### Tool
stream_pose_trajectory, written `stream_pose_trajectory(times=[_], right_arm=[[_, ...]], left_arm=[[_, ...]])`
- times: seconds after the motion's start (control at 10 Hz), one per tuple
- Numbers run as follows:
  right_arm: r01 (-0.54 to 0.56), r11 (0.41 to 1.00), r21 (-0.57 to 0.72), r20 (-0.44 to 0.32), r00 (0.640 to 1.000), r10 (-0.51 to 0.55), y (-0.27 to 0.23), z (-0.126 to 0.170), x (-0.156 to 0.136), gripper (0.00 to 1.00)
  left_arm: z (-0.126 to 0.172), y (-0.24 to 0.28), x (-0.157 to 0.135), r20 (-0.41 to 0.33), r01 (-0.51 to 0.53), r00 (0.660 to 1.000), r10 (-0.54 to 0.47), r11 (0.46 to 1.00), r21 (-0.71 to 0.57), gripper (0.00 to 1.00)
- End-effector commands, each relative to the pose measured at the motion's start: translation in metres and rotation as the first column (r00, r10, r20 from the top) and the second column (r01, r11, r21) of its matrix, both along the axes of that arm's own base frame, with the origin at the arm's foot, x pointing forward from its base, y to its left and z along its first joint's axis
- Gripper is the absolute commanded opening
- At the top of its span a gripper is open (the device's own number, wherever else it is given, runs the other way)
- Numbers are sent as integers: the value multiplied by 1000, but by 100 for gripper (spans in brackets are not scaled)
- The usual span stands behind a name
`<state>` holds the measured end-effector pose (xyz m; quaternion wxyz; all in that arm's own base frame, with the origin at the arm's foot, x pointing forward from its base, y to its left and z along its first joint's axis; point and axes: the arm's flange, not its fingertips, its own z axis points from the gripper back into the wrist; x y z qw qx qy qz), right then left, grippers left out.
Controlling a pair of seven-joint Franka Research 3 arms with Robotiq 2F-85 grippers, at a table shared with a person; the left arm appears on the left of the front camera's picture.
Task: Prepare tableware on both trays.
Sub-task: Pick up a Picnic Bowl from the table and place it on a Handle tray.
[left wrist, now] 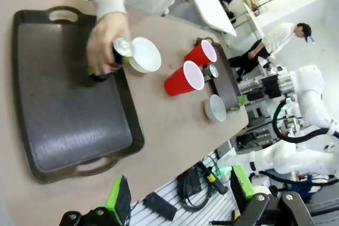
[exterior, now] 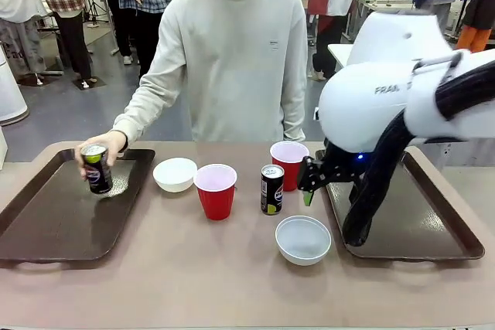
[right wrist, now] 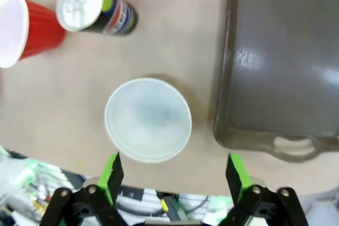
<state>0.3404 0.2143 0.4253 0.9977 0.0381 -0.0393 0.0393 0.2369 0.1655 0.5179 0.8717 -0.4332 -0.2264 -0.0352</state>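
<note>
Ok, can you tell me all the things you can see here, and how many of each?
trays: two, dark brown, one at the table's left end, one at its right end
cups: two, red, one mid-table, one beside the right tray
bowls: two, white, one beside the left tray, one near the right tray
cans: two, black, one standing mid-table, one held at the left tray
table: one, tan
person's hand: one, gripping a can
left gripper: black, green pads, open
right gripper: same colours, open, over the nearer bowl
</note>
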Motion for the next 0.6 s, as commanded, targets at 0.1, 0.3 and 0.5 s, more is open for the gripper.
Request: stream_pose_trajectory(times=[0.1,0.3,0.5], right_arm=[[6,1000,-26,-19,1000,-6,17,-33,22,100],[-30,998,-50,-23,999,29,21,-54,26,100],[-31,998,-62,-58,998,27,22,-71,28,100]], left_arm=[[2,0,1,-7,-7,1000,7,1000,3,100],[2,0,1,-7,-7,1000,7,1000,3,100],[2,0,1,-7,-7,1000,7,1000,3,100]])
